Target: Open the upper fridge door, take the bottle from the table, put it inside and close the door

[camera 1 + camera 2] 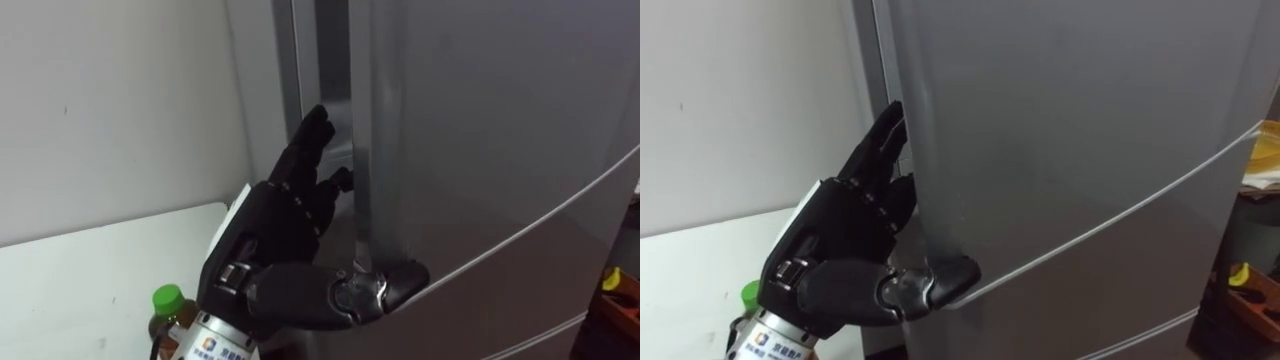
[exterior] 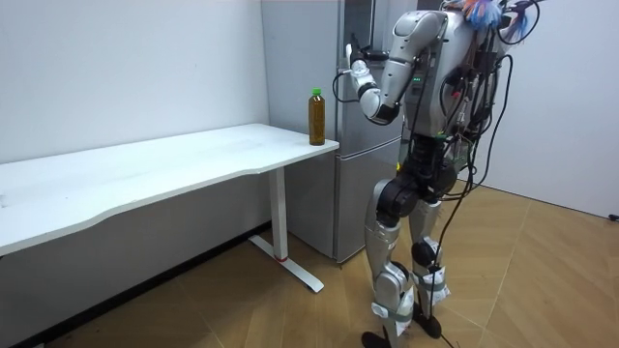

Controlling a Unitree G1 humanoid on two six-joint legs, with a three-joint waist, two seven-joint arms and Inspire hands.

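My left hand (image 1: 280,230) is nearest the camera, with its back towards me. Its fingers (image 1: 315,130) reach up along the free edge of the upper door (image 1: 480,120), and in the right eye view their tips slip behind that edge. The thumb (image 1: 390,285) is folded across the door's silver front, so the edge is between thumb and fingers, not gripped. There is a printed sticker (image 1: 215,345) on the wrist, too small for me to read.

Just below the wrist I see the bottle (image 1: 165,318): a green cap (image 1: 168,297) and an amber shoulder. It stands on the white table (image 1: 80,270), apart from the hand. The room view gives me all of it, upright with the cap on top and its long axis vertical. There it sits at the table's corner nearest the fridge (image 2: 353,145). It holds dark amber liquid, and I can't make out any label.

In the eye views a dark gap shows between the door's edge and the fridge body, and a thin seam (image 1: 560,205) runs below the upper door. The room view shows the robot standing upright on a wood floor (image 2: 542,271), facing the fridge beside the table's end with its left arm raised to the door.
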